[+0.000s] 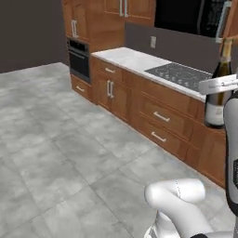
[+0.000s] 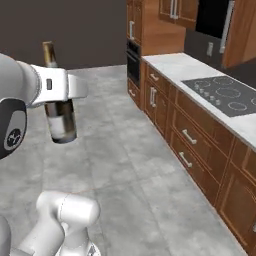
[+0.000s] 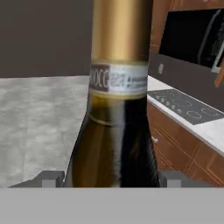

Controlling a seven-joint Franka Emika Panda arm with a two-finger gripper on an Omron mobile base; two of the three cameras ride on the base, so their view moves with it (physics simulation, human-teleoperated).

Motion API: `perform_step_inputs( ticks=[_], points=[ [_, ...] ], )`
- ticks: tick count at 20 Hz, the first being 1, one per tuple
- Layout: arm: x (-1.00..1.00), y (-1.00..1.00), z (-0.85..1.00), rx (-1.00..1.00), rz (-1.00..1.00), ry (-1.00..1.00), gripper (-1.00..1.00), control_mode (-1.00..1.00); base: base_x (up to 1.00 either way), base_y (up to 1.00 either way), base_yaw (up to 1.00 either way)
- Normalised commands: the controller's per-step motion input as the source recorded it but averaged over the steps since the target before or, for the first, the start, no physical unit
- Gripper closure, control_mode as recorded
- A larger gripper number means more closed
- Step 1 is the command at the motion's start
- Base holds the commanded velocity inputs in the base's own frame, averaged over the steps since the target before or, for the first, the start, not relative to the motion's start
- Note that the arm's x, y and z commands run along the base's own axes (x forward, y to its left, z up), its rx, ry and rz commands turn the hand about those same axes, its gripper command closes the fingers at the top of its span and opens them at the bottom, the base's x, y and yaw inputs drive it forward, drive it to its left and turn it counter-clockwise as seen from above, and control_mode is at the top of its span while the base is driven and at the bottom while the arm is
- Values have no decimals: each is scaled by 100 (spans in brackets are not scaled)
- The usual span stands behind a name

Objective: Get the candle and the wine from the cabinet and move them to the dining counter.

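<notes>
The wine (image 1: 217, 108) is a dark glass bottle with a gold-foiled neck and a pale label, hanging upright in the air above the floor. My gripper (image 1: 222, 86) is shut on it just below the shoulder, a finger on each side. From the right base view the wine (image 2: 60, 121) hangs at the left in my gripper (image 2: 56, 94), well clear of the counter. In the hand view the wine (image 3: 114, 131) stands between my gripper (image 3: 113, 179) fingertips (image 3: 48, 178). The candle and the dining counter are out of view. Which brown wall cabinet (image 1: 132, 8) is the task's cabinet I cannot tell.
A marble worktop (image 1: 125, 58) with a black cooktop (image 1: 182, 74) runs along the wall over brown drawer cabinets (image 1: 160, 116). A built-in oven (image 1: 79, 59) stands at its far end. Open grey tiled floor (image 1: 60, 158) spreads to the left.
</notes>
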Motion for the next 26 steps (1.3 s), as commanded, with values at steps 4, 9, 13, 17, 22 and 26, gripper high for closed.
perform_step_inputs(
  ticks=[4, 9, 13, 17, 22, 26],
  points=[
    [0, 0, 0, 0, 0, 0, 100, 100, -57, -8, 100],
    [0, 0, 0, 0, 0, 0, 100, 100, -55, -4, 100],
    [0, 0, 0, 0, 0, 0, 100, 100, -71, 0, 98],
    [0, 0, 0, 0, 0, 0, 100, 100, -47, 47, 82],
    [0, 0, 0, 0, 0, 0, 100, 100, 17, 100, 25],
    [0, 0, 0, 0, 0, 0, 100, 100, 79, 100, 0]
  ],
)
